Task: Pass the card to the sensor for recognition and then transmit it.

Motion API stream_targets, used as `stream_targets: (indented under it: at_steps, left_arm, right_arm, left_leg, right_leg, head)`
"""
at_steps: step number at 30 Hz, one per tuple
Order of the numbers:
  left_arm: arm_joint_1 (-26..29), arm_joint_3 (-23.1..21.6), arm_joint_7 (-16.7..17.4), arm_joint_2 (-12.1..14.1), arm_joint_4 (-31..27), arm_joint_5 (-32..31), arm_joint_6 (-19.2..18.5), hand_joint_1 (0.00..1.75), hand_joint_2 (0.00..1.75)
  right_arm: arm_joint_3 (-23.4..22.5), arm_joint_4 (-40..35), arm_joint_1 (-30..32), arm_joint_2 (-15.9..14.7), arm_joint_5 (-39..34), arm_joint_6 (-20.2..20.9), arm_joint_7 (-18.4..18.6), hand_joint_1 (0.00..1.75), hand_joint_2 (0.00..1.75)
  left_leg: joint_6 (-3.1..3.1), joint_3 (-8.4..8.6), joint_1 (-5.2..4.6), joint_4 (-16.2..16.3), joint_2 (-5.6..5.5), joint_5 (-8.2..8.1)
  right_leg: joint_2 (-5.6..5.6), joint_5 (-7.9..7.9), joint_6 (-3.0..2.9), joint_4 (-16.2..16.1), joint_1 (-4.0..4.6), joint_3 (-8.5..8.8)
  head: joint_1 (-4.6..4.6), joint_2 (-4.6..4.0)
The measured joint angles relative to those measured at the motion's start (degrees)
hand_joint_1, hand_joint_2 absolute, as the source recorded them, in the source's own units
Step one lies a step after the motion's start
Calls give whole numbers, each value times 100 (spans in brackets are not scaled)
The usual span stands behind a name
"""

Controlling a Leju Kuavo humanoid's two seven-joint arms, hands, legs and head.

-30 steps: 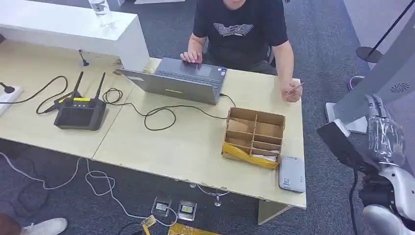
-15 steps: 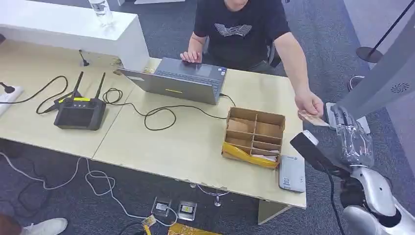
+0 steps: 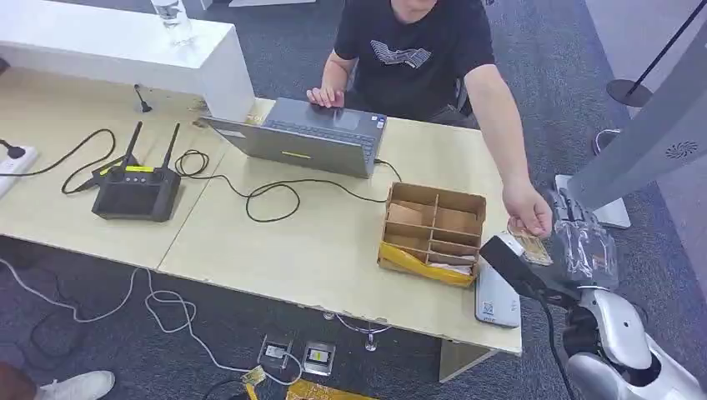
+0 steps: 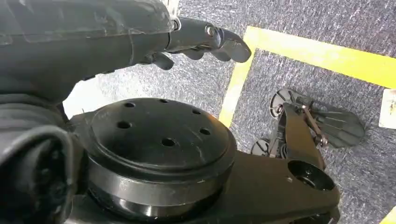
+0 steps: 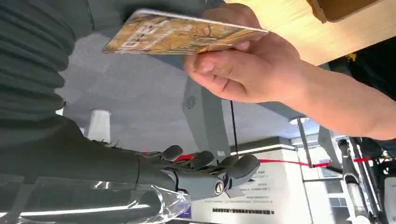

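On the counter [image 3: 333, 250], the laptop [image 3: 310, 137] is sitting behind the divided box [image 3: 433, 233]; the sensor [image 3: 497, 296] is lying at the front right corner, the router [image 3: 136, 192] far left.

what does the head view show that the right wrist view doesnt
Head view alone: the laptop, the cardboard divider box, the black device with antennas and the white card reader at the table's near edge. Right wrist view alone: the card's printed orange face, close up, and a red barrier line in the background. Both: the card pinched in the person's hand, held out beside the robot's right hand, whose fingers are apart and holding nothing.
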Motion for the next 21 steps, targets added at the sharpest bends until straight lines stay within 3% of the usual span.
stream_targets:
  at_steps: [21]
  left_arm:
    - [3, -18, 2, 13, 2, -68, -35, 0, 0]
  right_arm:
    - [-70, 79, 109, 39, 315, -28, -17, 175, 175]
  left_leg:
    - [0, 3, 0, 2, 5, 0]
  right_leg:
    - [3, 0, 0, 0, 0, -3]
  head:
    - [2, 2]
